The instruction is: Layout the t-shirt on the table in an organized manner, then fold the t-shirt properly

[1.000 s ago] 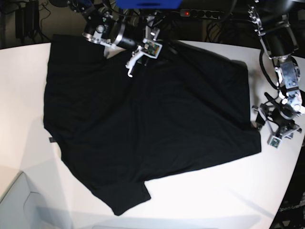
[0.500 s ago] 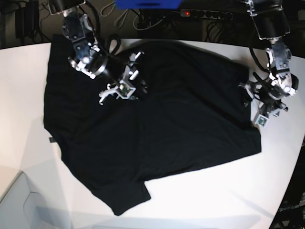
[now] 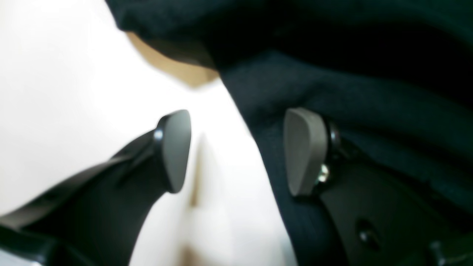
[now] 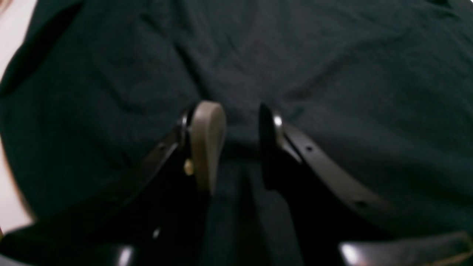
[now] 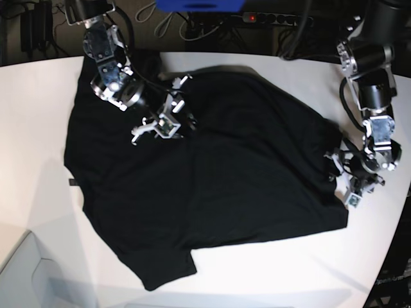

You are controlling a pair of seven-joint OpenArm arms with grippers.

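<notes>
Black t-shirt [image 5: 212, 173] spread over most of white table [image 5: 38, 128], rumpled, lying askew; one sleeve or corner reaching toward 7 o'clock in the base view, another corner out at 4 o'clock. Small dark hem tag [image 5: 72, 183] showing at the cloth's 9 o'clock edge. Bare table visible on most sides of the shirt, widest at 6 o'clock and 9 o'clock.

Right gripper [image 5: 157, 125] over the shirt's upper portion, toward 11 o'clock from the cloth's centre in the base view. From the right wrist view, right gripper [image 4: 242, 144] low over wrinkled black fabric, fingers [image 4: 207, 140] partly apart with a narrow gap; a small ridge of cloth visible in that gap, but cannot tell whether pinched or merely lying beneath. Strip of white table at the 9 o'clock edge of that view.

Left gripper [image 5: 350, 183] at the shirt's 3 o'clock edge in the base view, right at the boundary between cloth and table. From the left wrist view, left gripper [image 3: 236, 151] spread wide: one finger [image 3: 175, 147] over bare table, the other against or just over the shirt's edge, with the fabric border running down between them. Nothing clamped. Cloth in this view bunched and lifted at 12 o'clock, casting a tan-tinted shadow on the table beneath. View blurred; contact of pad with fabric not certain.
</notes>
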